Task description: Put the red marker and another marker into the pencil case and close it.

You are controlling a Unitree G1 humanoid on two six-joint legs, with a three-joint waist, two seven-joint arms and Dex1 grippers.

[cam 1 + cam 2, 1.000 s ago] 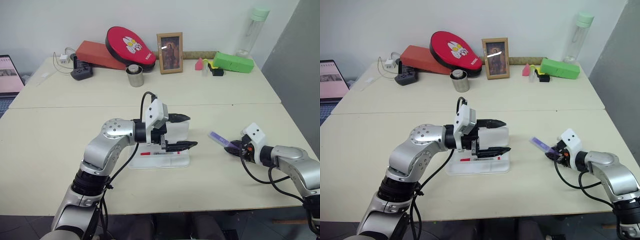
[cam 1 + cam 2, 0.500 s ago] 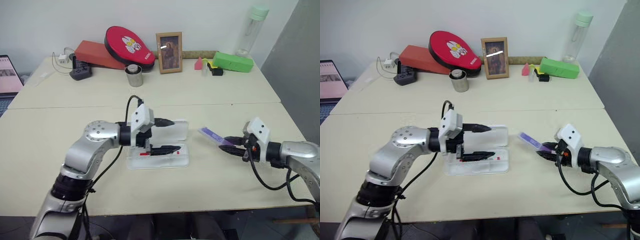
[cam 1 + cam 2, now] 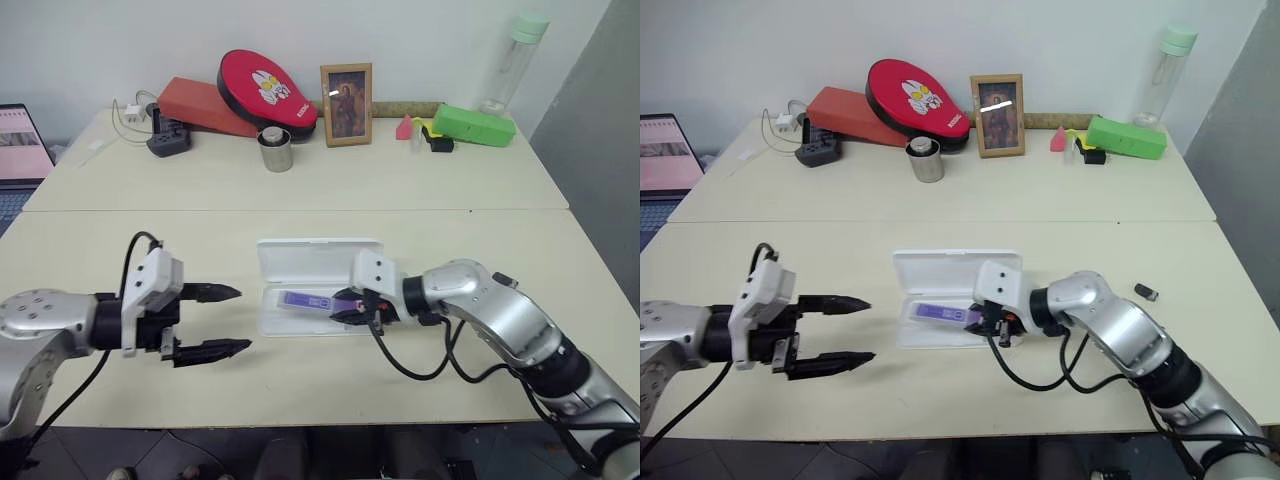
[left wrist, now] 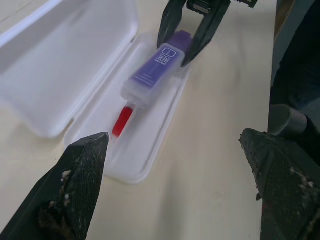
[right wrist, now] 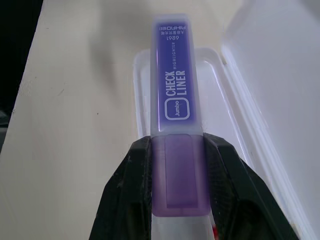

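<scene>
- Progress: red marker point(image 4: 121, 121) already lies in the open pencil case point(image 3: 300, 262).
- Right gripper point(image 3: 352, 308) pinches the purple marker point(image 3: 305, 300), held over the tray just ahead.
- Left gripper point(image 3: 222, 320) spread, empty, well apart.
- Remaining: release, close lid.

Light: bright, even and diffuse over the table point(image 3: 420, 190).
Shadows: faint and soft-edged just beside the pencil case point(image 3: 310, 262); a darker patch under the left gripper point(image 3: 230, 320).
Glare: a white streak on the picture frame point(image 3: 998, 103) behind the pencil case.
Focus: left wrist view's near fingertips point(image 4: 82, 165) soft; purple marker point(image 5: 176, 90) print sharp.
</scene>
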